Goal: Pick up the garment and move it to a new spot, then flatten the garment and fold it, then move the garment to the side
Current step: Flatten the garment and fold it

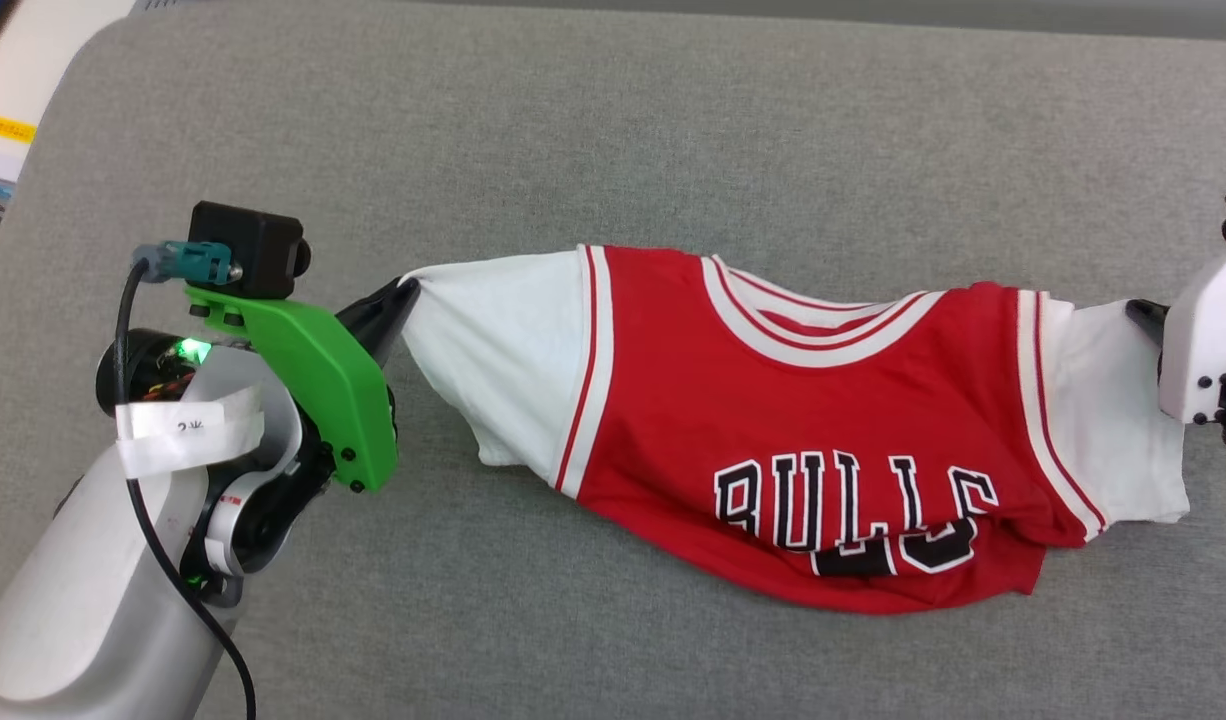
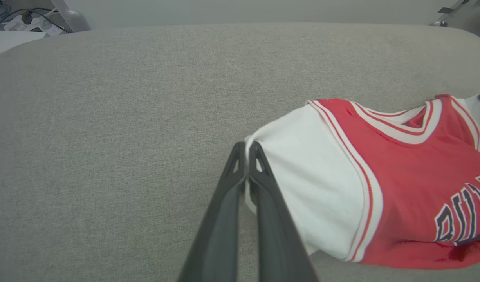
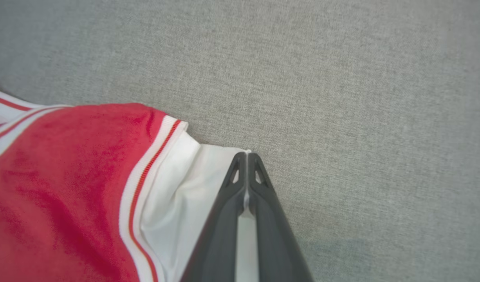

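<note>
Two stages looked undone: flatten-and-fold, and the move aside. Garment [image 1: 823, 430] lay across the middle of the grey padded surface [image 1: 613, 130], near hem bunched under the lettering, body stretched between its white sleeves. Left gripper [image 2: 246, 148] was pressed together, pinching one sleeve edge. Right gripper [image 3: 246, 154] pinched the opposite sleeve likewise. Judged: pickup or spreading stage in hand.
</note>
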Available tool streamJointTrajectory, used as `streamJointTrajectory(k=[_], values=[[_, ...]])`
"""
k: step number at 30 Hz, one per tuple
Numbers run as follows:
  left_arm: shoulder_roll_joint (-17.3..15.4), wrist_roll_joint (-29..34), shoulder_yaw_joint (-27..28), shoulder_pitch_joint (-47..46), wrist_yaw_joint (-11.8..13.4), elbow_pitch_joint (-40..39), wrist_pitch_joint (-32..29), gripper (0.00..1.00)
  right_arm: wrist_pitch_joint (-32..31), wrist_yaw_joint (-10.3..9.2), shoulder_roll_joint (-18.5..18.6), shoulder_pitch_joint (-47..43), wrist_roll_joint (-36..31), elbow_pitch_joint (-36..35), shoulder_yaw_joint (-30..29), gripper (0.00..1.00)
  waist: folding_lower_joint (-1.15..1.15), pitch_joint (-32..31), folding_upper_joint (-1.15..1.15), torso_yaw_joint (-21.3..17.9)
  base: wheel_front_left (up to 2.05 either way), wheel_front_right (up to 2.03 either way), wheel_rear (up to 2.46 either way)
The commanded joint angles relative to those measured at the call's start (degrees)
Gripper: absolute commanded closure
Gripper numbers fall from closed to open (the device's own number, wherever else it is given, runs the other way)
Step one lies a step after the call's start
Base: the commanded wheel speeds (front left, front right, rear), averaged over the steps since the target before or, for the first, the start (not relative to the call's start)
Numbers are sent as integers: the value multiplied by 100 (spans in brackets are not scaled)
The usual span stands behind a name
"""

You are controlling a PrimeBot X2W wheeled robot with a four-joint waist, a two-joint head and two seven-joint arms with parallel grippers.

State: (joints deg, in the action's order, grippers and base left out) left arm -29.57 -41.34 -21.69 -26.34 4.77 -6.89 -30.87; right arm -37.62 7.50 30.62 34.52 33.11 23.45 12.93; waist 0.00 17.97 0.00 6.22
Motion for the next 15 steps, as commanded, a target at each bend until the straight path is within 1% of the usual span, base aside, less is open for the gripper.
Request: streamJointTrajectory(k=[1,7,11,15], values=[[-3,21,79,140,49,56,106,100,153,-1,81,-106,245,-92,-188,100,0,-481,0,-139,0,0,0],[-47,27,223,249,110,-1,324,100,260,-1,288,-325,417,-459,-431,100,0,-952,0,-226,0,0,0],[-100,33,298,373,144,-109,436,100,289,-1,309,-536,616,-751,-741,100,0,-1264,0,-250,0,0,0],[-204,76,454,433,218,-343,564,100,267,-1,352,-693,655,-1193,-1049,100,0,-1419,0,-289,0,0,0]])
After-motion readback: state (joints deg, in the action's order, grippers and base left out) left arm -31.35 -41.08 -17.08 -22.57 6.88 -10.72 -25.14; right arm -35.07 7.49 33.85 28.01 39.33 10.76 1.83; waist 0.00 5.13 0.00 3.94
